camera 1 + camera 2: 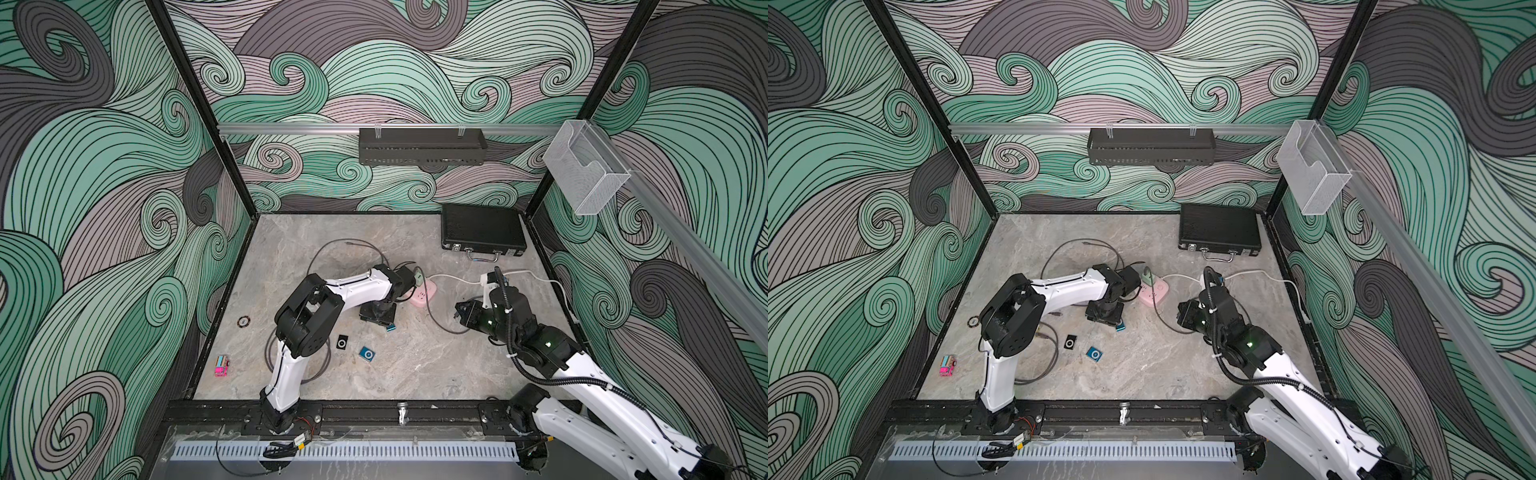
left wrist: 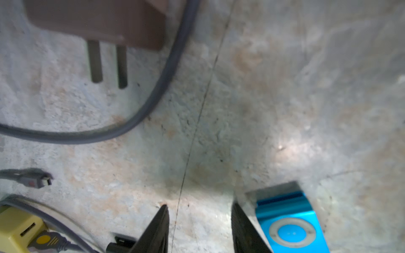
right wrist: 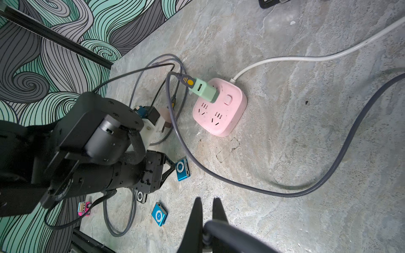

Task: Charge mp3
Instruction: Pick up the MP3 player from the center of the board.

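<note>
**A:** Where's the player that needs charging?

**B:** There are three on the bench (image 1: 415,374). The nearest blue player (image 2: 289,223) lies flat, wheel side up, just beside the jaws of the left arm (image 1: 353,286). It is outside them, along the outer side of one finger (image 2: 243,232). I can't tell whether it touches that finger.

**A:** So nothing is held?

**B:** Only a grey cable, in the right jaws. The left jaws are apart, tips low over the bench, with only bare stone between them.

**A:** And the other two?

**B:** A black player (image 1: 342,343) and a second blue player (image 1: 367,354) lie near each other, closer to the front edge and apart from both arms.

**A:** What about the charging gear?

**B:** A pink power strip (image 3: 219,109) sits mid-bench with a green charger (image 3: 203,89) plugged into it. A grey cable (image 3: 285,194) runs from the charger and loops across the stone. In the left wrist view a small cable plug (image 2: 45,180) lies loose, not in any player.

**A:** And the right side?

**B:** The right arm (image 1: 540,345) is held above the bench to the strip's right. Its jaws are together, with the grey cable between them, and they point toward the strip.

**A:** Anything else?

**B:** A black case (image 1: 482,228) sits in the back right corner, and a pink toy car (image 1: 222,366) is near the front left.
</note>
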Tool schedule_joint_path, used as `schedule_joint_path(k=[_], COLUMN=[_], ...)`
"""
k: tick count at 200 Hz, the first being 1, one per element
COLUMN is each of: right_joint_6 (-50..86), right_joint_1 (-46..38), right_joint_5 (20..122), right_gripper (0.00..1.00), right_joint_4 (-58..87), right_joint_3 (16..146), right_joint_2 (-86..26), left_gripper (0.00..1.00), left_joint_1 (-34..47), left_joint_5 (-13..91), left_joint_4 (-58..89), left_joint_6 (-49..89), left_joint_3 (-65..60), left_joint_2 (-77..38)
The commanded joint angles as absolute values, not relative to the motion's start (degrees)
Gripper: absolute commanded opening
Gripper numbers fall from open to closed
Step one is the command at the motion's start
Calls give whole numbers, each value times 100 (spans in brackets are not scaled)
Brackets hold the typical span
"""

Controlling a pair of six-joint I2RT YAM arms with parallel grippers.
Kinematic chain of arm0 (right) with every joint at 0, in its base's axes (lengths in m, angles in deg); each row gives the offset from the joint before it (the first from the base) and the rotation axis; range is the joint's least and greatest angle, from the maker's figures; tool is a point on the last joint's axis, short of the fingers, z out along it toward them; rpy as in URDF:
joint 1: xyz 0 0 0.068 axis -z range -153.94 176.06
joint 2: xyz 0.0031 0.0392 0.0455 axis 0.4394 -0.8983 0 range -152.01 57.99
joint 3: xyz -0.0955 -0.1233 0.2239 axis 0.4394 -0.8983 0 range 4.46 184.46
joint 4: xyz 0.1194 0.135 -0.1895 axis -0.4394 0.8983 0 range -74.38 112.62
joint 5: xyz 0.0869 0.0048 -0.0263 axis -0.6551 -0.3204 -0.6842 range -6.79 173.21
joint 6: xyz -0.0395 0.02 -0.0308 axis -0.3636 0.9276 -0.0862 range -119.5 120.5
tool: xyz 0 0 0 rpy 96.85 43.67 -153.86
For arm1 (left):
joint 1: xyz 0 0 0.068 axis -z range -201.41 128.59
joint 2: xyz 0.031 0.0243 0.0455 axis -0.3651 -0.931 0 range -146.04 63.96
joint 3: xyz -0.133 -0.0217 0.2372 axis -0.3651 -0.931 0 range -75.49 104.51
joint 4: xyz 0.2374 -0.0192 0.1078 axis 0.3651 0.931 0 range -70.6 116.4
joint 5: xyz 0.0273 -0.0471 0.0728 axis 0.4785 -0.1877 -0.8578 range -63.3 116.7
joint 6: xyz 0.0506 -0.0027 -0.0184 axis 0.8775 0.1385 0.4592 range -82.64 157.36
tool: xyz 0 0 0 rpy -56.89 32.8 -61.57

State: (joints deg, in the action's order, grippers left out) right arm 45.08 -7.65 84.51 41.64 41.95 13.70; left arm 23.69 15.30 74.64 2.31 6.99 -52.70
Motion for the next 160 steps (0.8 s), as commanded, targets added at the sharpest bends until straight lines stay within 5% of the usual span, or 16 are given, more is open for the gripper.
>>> schedule_joint_path(k=[1, 86, 160], right_joint_6=[4586, 4456, 4348], right_joint_1=[-733, -731, -733], right_joint_5=[8541, 8397, 8462], right_gripper=[0, 0, 0], right_joint_4=[4315, 4037, 4035], right_joint_3=[4166, 4173, 4131], right_joint_2=[1482, 1203, 1326], left_gripper=[45, 48, 49], left_joint_1=[2352, 2306, 2315], left_joint_5=[1662, 2751, 2844], left_joint_4=[7483, 7269, 6938], left_joint_6=[290, -1076, -700], left_joint_3=[908, 637, 703], left_joint_2=[-5318, -4550, -4949])
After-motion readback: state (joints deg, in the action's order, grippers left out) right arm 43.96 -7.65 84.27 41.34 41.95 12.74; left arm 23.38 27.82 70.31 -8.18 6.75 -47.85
